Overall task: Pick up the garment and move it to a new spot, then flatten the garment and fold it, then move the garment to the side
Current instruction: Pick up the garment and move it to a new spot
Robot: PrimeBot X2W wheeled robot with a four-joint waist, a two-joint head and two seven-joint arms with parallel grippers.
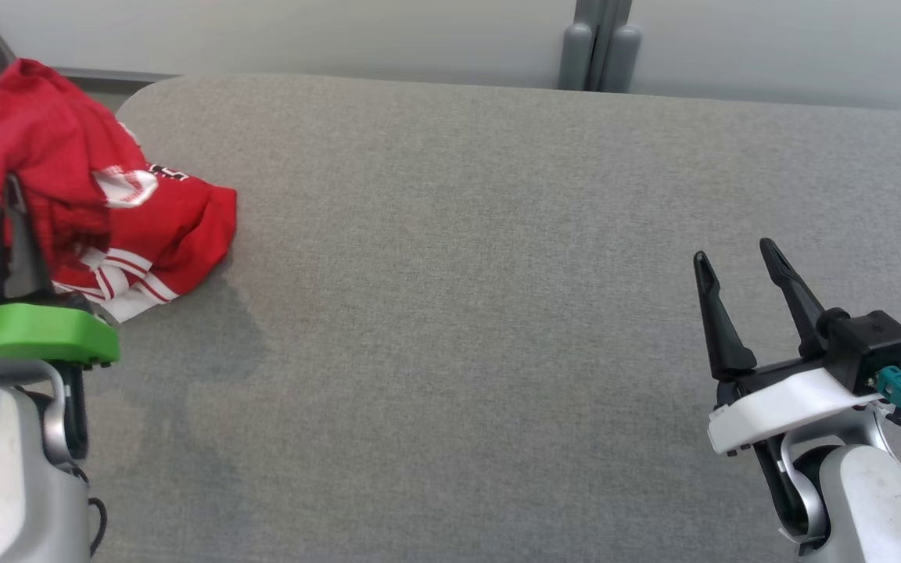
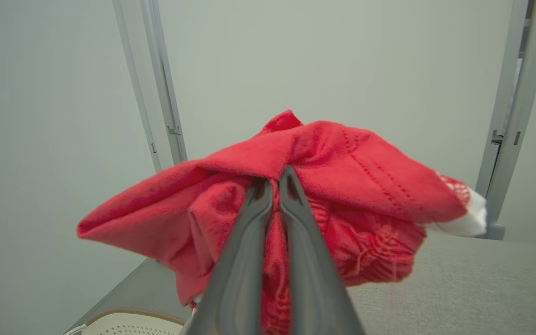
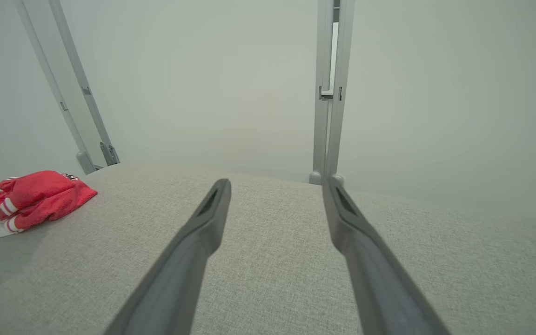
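In the head view, the red garment (image 1: pixel 118 211) is seen bunched at the far left corner of the grey table (image 1: pixel 458 313). It is raised at the left gripper (image 1: pixel 3 191), and a separate red cloth rests on the tabletop. What is hidden there is given by the left wrist view: the 2 dark fingers are pressed together on a fold of red cloth, with the fabric draped over their tips. A knitted texture, rows of small holes and a white cuff are also made out in that view. White stripes and a white printed patch are shown in the head view.

The right gripper (image 1: pixel 734 252) is held over bare table well apart from the garment, its 2 fingers spread with nothing between them. The table's woven, felt-like surface and rounded corner are shown in the right wrist view.
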